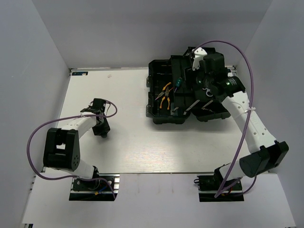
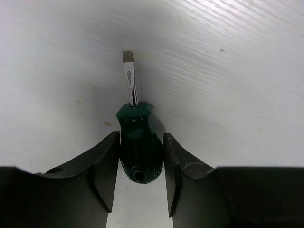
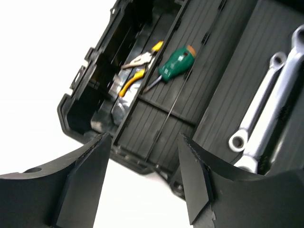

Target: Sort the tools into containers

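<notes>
White walls close in a white worktop (image 1: 128,152). The black toolbox (image 1: 159,116) stands open at its far right side.

The left pincer (image 2: 141,142) is down on the bare left part of the worktop, astride a green-handled screwdriver (image 2: 137,137). Its pads press both sides of the fat handle, so it grips the tool, which lies flat with its blade pointing away. The handle is probably the chosen hold because it is the thickest part and the least likely to slip.

The right pincer (image 3: 145,138) hangs over the toolbox with its jaws wide and nothing between them. It touches none of the tools below.

Inside the box like lies with like:
- A second screwdriver (image 3: 175,62) rests alone in the ribbed middle tray.
- The yellow-handled pliers (image 3: 135,71) lie in the deeper trough beside it. The handles overlap, so I cannot say whether that is one pair or two.
- Two silver wrenches (image 3: 259,102) lie side by side in the tray on the right.

That makes two screwdrivers in all, one already stowed. The gripped one most likely belongs beside its twin.
</notes>
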You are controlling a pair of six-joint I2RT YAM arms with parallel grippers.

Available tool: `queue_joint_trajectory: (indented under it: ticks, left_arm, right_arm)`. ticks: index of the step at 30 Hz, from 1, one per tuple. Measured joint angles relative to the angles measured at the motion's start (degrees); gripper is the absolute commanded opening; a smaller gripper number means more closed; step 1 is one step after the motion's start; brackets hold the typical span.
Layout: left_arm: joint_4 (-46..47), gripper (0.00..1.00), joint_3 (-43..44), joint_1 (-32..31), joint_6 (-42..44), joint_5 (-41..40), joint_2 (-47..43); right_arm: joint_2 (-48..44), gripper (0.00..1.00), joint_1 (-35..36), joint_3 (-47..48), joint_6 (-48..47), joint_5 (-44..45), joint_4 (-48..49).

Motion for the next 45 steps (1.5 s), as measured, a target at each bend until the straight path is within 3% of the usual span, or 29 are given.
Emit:
queue_joint_trajectory:
  ticks: [2, 3, 5, 6, 12, 18, 28, 40, 45]
  left_arm:
    - [-0.1, 0.05, 0.1, -0.2, 0.6, 2.2, -0.9]
    - [0.1, 0.04, 0.2, -0.3, 1.3, 4.6, -1.9]
    - [1.7, 0.01, 0.7, -0.7, 3.1, 10.5, -4.0]
    - [2.9, 0.0, 1.4, -1.2, 4.0, 14.3, -5.1]
    - [13.2, 0.0, 12.6, -4.5, 7.0, 35.4, -5.6]
    - [22.0, 0.0, 31.3, -10.6, 6.9, 47.6, 6.4]
    - [24.4, 0.0, 68.6, -19.0, 3.7, 49.9, 35.6]
    - [32.8, 0.0, 78.8, -20.5, -7.4, 47.3, 51.8]
    - [34.6, 0.0, 80.8, -20.9, -10.3, 47.0, 54.4]
  right_arm:
    - [-1.4, 0.61, -0.3, -2.4, 0.1, -1.0, 0.1]
    - [-2.1, 0.41, -0.5, -3.5, 0.2, -1.5, 0.3]
    - [-4.2, 0.17, -0.7, -6.0, -0.3, -2.7, 0.9]
    - [-5.6, 0.0, -0.9, -7.4, -0.2, -3.4, 1.3]
    - [-12.7, 0.0, -1.5, -13.7, -1.6, -3.7, 4.7]
    - [-14.1, 0.0, -3.4, -17.9, -3.5, 0.6, 7.3]
    - [-15.8, 0.0, -8.0, -22.5, -3.9, 3.0, 8.9]
    - [-19.0, 0.0, -12.2, -27.1, -3.1, 0.9, 11.9]
    - [-19.6, 0.0, -13.2, -28.0, -2.7, -0.7, 12.3]
